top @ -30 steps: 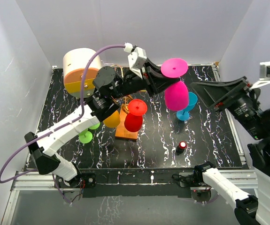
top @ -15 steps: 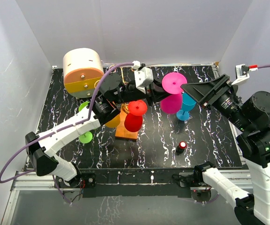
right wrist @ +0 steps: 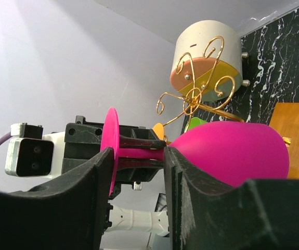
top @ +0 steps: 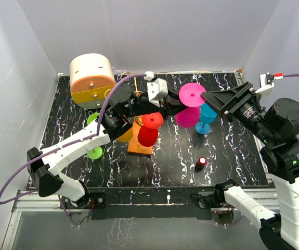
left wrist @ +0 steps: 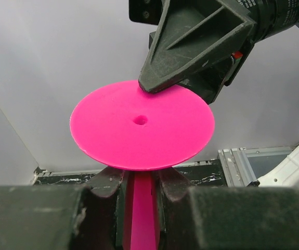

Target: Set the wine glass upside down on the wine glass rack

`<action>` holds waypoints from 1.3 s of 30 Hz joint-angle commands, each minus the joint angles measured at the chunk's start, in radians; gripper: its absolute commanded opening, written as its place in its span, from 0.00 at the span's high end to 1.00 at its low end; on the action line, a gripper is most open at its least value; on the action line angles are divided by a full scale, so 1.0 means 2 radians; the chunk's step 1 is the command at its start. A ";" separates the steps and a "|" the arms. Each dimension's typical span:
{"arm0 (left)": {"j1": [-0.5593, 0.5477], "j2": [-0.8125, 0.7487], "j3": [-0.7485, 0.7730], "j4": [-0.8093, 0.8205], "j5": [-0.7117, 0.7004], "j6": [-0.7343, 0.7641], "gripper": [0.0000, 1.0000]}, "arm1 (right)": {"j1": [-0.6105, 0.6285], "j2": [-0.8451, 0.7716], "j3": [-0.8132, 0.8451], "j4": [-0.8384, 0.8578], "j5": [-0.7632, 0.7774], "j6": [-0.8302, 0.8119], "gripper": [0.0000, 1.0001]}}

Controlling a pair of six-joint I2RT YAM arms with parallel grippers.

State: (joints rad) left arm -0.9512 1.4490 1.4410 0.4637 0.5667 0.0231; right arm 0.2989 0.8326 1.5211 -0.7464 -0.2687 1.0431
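Note:
A magenta wine glass (top: 189,115) hangs upside down in the air, base disc on top, right of the wine glass rack. My left gripper (left wrist: 141,179) is shut on its stem just under the disc (left wrist: 141,125). My right gripper (right wrist: 138,154) is open. One finger stands by the disc (right wrist: 109,146), the other by the bowl (right wrist: 232,151), the disc's rim between them, and no grip shows. The rack shows as gold scroll wire (right wrist: 196,94) on an orange base (top: 140,140). A red glass (top: 149,130) and an orange one (top: 124,134) hang on it.
A cream-and-orange drum-shaped box (top: 91,78) stands at the back left. A blue glass (top: 206,117) stands upright just right of the magenta one. Green glasses (top: 93,151) sit left of the rack. A small black red-topped object (top: 201,163) stands front right.
My left arm has lowered the magenta glass. My right arm has swung in from the right, so its open fingers now sit around the disc's rim.

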 commanded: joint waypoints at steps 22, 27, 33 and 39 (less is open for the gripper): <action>-0.001 -0.017 -0.002 0.006 -0.033 -0.031 0.38 | 0.000 -0.001 -0.040 0.076 -0.029 0.054 1.00; -0.001 -0.079 -0.038 -0.024 -0.126 -0.112 0.16 | 0.000 -0.011 -0.050 0.113 0.003 0.071 1.00; -0.002 -0.167 -0.092 -0.083 -0.184 -0.213 0.14 | 0.000 -0.004 -0.059 0.131 0.058 0.052 1.00; -0.002 -0.260 -0.136 -0.152 -0.228 -0.228 0.14 | 0.000 0.028 -0.085 0.185 0.071 0.032 1.00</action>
State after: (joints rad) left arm -0.9520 1.0294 1.2102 0.2588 0.2104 -0.3687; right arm 0.2989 0.8349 1.3781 -0.5262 -0.1738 1.1484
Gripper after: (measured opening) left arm 0.854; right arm 0.019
